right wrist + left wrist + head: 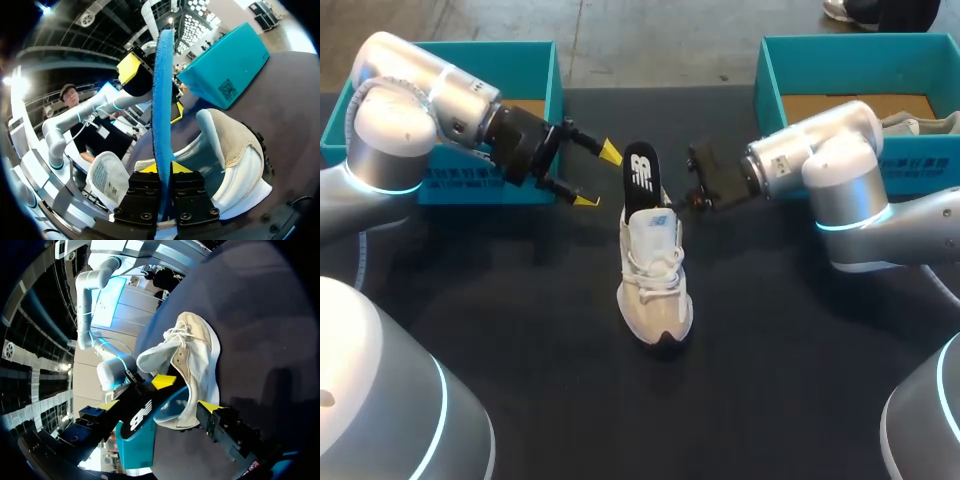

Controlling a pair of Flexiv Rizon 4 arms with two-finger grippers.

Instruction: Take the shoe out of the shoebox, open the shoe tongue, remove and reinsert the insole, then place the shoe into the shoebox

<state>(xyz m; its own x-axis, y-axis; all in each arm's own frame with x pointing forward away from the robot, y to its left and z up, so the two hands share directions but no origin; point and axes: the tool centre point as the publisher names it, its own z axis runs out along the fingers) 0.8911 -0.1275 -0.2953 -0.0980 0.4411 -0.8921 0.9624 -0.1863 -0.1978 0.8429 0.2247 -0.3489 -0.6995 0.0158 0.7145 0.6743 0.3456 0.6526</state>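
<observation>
Shoe [655, 275] at the centre of the head view: a cream low sneaker, soft fabric with suede-like panels, white laces, dark at the toe tip, toe toward the lower edge. Rests on its sole on the dark matte table [780, 390]. Rising out of the heel opening, the insole [640, 172]: thin, flat, a long rounded strip, black on top with white print, fuzzy blue on the other face in the right wrist view. Pinched there by the right gripper [161, 170], black finger blocks pressed against both faces. Just left of the insole in the head view, the left gripper [597, 176], yellow tips spread wide, clear of the insole. Upper left, a teal cardboard left shoebox [535, 65], straight-walled; upper right, a matching right shoebox [840, 55], brown inside.
</observation>
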